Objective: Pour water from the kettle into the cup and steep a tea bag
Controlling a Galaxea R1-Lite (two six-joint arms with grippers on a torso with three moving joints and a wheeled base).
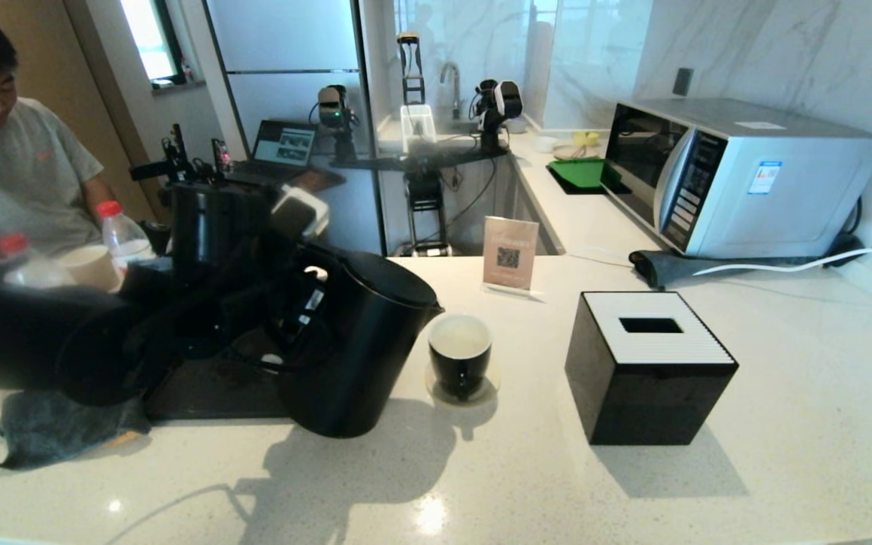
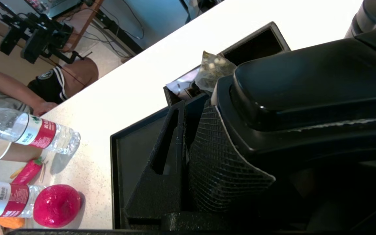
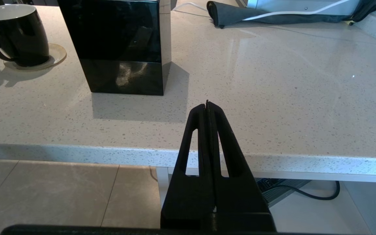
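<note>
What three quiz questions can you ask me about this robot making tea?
1. True or false: the kettle stands straight upright on the counter.
2. Which gripper holds the kettle's handle? A) the left gripper B) the right gripper
3. Fill in the blank: the cup sits on a small round ____.

Key:
1. False. It tilts with its spout toward the cup.
2. A. The right gripper is shut on nothing, near the counter's edge.
3. Saucer.
</note>
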